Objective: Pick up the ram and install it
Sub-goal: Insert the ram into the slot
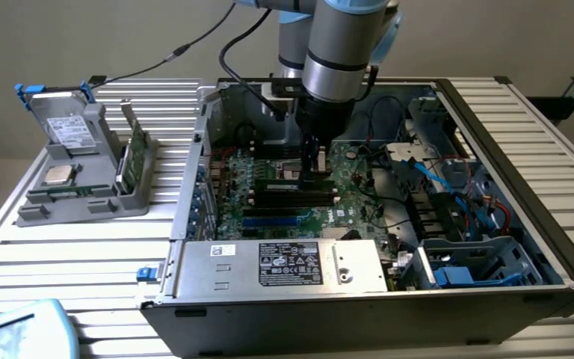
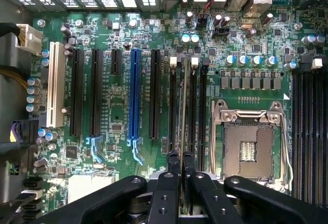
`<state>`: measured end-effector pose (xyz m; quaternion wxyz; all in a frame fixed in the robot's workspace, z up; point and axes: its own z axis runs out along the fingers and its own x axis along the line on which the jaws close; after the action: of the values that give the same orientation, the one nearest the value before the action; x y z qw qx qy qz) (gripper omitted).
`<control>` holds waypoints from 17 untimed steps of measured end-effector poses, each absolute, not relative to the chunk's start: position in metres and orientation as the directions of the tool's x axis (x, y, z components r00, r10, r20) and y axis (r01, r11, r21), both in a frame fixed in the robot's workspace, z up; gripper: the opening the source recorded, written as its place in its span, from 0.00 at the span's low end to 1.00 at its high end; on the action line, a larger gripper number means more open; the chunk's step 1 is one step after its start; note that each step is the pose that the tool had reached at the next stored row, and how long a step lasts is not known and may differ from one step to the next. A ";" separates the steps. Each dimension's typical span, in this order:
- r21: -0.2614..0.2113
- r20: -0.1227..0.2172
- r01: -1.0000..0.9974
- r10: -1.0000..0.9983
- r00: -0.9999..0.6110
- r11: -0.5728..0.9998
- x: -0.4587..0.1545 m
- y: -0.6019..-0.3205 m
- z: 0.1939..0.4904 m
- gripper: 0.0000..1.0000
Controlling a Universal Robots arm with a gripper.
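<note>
In the wrist view the ram (image 2: 183, 106) appears edge-on as a thin strip. It runs along the row of black memory slots (image 2: 172, 106) between the long expansion slots and the CPU socket (image 2: 248, 147). My gripper (image 2: 181, 158) is shut on the ram's middle, with one black finger (image 2: 172, 165) on each side. In the exterior view the gripper (image 1: 313, 176) points straight down, low over the green motherboard (image 1: 267, 213) inside the open computer case. I cannot tell whether the ram is seated in a slot or just above it.
The case walls (image 1: 192, 161) enclose the board. A grey power supply (image 1: 277, 262) sits at the front, with drive bays and cables (image 1: 447, 187) on the exterior view's right. A grey fixture (image 1: 78, 187) on the slatted table holds a green card (image 1: 132, 153) and a chip (image 1: 60, 174).
</note>
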<state>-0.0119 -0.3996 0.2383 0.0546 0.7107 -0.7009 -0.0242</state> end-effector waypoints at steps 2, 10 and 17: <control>0.112 0.048 -0.994 -0.999 0.016 -0.011 -0.012 -0.400 0.238 0.14; 0.112 0.057 -0.994 -0.998 0.019 -0.012 -0.012 -0.400 0.236 0.14; 0.112 0.061 -0.994 -0.998 0.023 -0.016 -0.011 -0.400 0.232 0.14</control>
<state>-0.0112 -0.3996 0.2324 0.0614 0.7124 -0.6989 -0.0174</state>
